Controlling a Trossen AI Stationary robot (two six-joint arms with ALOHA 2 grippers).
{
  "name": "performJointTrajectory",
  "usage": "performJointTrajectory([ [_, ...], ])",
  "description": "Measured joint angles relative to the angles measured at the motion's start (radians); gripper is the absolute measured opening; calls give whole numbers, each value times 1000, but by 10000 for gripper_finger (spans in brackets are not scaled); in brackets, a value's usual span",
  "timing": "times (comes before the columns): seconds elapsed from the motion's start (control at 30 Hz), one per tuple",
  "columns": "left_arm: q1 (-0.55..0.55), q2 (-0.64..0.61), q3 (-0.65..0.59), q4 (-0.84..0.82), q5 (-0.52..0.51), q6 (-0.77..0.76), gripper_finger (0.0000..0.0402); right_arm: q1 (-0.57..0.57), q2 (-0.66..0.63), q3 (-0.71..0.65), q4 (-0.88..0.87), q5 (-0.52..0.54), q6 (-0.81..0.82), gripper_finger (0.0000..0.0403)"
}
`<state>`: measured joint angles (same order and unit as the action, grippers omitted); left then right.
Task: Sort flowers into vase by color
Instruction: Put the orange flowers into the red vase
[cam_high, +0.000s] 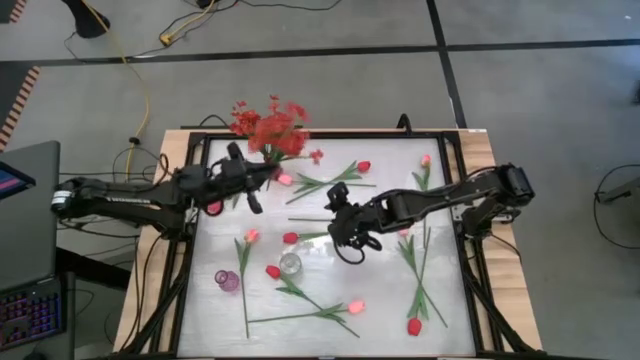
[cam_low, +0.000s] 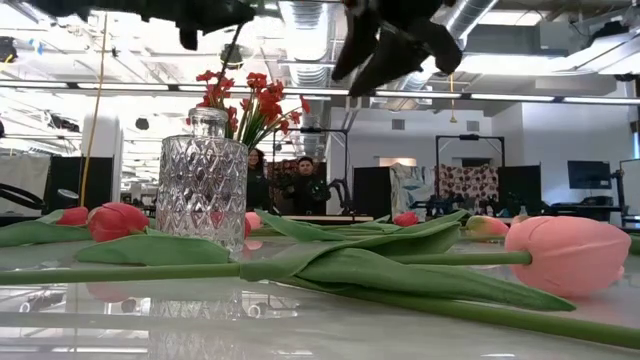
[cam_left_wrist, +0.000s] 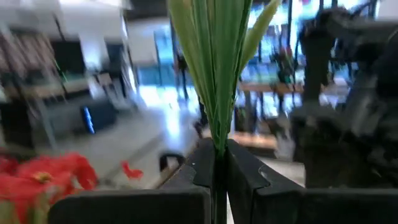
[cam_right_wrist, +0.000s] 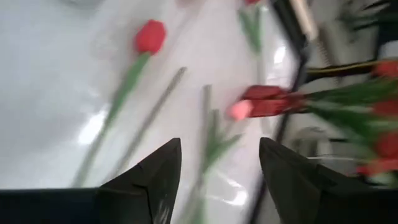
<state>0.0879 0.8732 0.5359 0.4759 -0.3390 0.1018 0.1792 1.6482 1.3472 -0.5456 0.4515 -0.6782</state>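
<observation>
Left arm lifting the red spray

My left gripper (cam_high: 262, 172) clamps the red blossom spray (cam_high: 268, 127) near the table's (cam_high: 455, 300) far edge; my right gripper (cam_high: 350, 235) hovers open mid-table.

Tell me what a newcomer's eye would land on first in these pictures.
First, the bushy red spray held up at the table's far edge, its green stems clamped in the shut left gripper. Next, the pink and red tulips strewn over the white tabletop, with a big pink tulip lying nearest the low camera beside the clear cut-glass vase. The right gripper hangs open mid-table.
</observation>
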Motion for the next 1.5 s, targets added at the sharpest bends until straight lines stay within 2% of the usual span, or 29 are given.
performJointTrajectory([
  [0.17, 15, -9, -205, 377, -56, 133, 4, -47, -1, -52, 60, -94, 45, 223],
  [0.33, 77, 19, -316, 590, -65, 215, 4, -85, 0, -107, 184, -175, 25, 206],
  [0.53, 204, 90, -331, 651, 49, 194, 4, -118, 2, -140, 297, -272, 16, 188],
  [0.83, 372, 249, -331, 788, 197, 109, 4, -113, 2, -140, 309, -275, 16, 175],
  [1.13, 434, 417, -328, 980, 230, 84, 4, -107, 2, -140, 308, -282, 16, 175],
  [1.5, 456, 554, -272, 1009, 247, 114, 4, -110, 2, -140, 307, -291, 16, 175],
])
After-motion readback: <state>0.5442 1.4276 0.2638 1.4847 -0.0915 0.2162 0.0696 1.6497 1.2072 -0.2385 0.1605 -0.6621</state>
